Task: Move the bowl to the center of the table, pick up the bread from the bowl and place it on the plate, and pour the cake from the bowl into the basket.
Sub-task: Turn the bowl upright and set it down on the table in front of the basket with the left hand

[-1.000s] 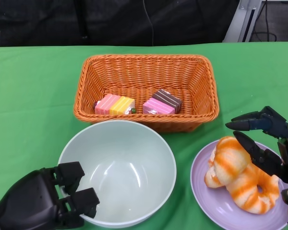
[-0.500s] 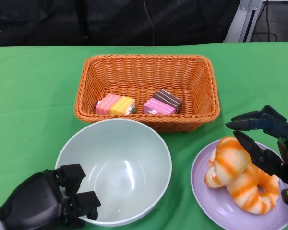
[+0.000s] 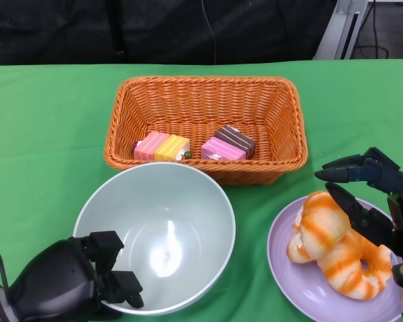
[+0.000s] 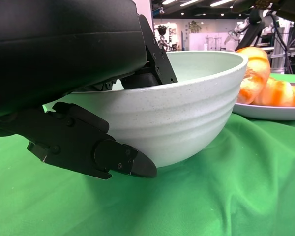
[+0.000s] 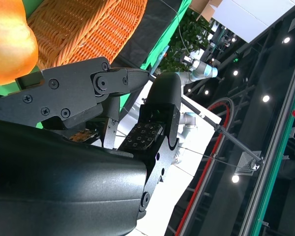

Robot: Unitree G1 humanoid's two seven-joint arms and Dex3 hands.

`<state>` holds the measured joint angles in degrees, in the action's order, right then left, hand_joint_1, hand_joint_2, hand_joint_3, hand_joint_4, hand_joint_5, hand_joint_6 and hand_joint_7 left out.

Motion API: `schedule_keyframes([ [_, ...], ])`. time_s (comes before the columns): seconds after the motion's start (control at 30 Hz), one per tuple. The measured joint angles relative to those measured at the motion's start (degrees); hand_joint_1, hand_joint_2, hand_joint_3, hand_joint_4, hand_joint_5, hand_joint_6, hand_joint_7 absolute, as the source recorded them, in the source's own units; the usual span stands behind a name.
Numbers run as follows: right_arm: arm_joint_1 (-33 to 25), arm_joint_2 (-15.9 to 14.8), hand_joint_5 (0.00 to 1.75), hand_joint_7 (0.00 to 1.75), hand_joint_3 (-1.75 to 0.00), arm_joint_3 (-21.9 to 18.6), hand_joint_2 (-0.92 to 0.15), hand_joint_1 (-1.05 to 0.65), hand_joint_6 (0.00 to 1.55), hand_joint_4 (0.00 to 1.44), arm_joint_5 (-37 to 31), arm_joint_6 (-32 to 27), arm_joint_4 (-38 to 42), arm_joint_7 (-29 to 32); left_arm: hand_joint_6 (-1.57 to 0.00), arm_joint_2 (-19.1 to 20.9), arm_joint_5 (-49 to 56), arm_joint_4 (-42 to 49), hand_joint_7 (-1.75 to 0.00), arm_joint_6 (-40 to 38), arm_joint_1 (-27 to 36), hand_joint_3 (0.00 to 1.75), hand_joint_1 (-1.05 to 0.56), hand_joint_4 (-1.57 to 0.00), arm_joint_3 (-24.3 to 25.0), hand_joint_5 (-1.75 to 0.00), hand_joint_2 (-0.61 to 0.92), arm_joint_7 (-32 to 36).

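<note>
Bowl (image 3: 154, 235) on green tablecloth (image 3: 47, 134), its wall between open left hand (image 3: 67, 282) fingers; right hand (image 3: 373, 201) fingers spread over bread (image 3: 332, 245).

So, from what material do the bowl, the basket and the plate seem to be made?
The bowl looks like glazed ceramic or hard plastic: pale green, fine speckles, faint ridges outside, and a bright glare inside. The basket looks like woven wicker or an imitation of it: orange strands, matte. The plate is smooth and lilac with a soft sheen, plastic or ceramic; I cannot tell which.
</note>
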<state>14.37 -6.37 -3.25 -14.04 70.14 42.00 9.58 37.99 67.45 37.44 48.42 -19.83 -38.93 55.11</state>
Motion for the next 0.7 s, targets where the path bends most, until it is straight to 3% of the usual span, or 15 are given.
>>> schedule_keyframes([
  [0.07, 0.0, 0.0, 1.04, 0.68, -0.24, 0.0, -0.92, -0.31, 0.82, 0.78, 0.0, 0.0, 0.0, 0.0, -0.98, -0.1, -0.1, 0.1, -0.28, 0.0, 0.0, 0.04, -0.31, -0.70, 0.0, -1.34, 0.92, 0.0],
  [0.13, 0.0, 0.0, 1.04, 0.68, -0.24, 0.0, -0.92, -0.30, 0.82, 0.78, -0.1, 0.0, 0.0, 0.1, -0.82, -0.1, -1.1, 0.3, -0.09, 1.4, -0.1, 0.17, -0.42, -0.69, 0.0, -0.71, 0.92, -1.5],
  [0.23, 0.0, 0.0, 1.04, 0.68, -0.24, 0.0, -0.92, -0.30, 0.82, 0.78, -0.3, -0.2, 0.0, 0.2, -0.73, 0.1, -3.5, 0.7, -0.01, 4.5, -0.4, 0.26, -0.54, -0.71, 0.1, -0.31, 0.92, -3.8],
  [0.4, 0.0, 0.2, 1.03, 0.68, -0.23, 0.0, -0.92, -0.30, 0.82, 0.78, -0.4, -0.3, 0.0, 0.7, -0.72, 0.2, -4.6, 0.9, 0.00, 6.1, -0.4, 0.27, -0.56, -0.72, 0.4, -0.24, 0.92, -4.9],
  [0.47, 0.0, 0.2, 1.03, 0.68, -0.23, 0.0, -0.92, -0.29, 0.82, 0.78, -0.4, -0.3, 0.0, 0.7, -0.53, 0.2, -5.2, 0.8, 0.00, 6.9, -0.3, 0.33, -0.73, -0.53, 0.8, -0.12, 0.92, -4.9],
  [0.6, 0.0, 0.2, 1.03, 0.68, -0.23, 0.0, -0.92, -0.29, 0.82, 0.78, -0.4, -0.3, 0.1, 0.7, -0.48, 0.2, -6.8, 0.1, 0.00, 8.2, 0.0, 0.35, -0.77, -0.49, 2.1, -0.08, 0.92, -4.9],
  [0.7, 0.0, 0.2, 1.04, 0.68, -0.23, 0.0, -0.92, -0.29, 0.82, 0.78, -0.4, -0.3, 0.2, 0.7, -0.36, 0.2, -8.4, 0.1, 0.00, 11.7, 0.0, 0.54, -0.87, -0.41, 3.0, -0.02, 0.92, -4.9],
])
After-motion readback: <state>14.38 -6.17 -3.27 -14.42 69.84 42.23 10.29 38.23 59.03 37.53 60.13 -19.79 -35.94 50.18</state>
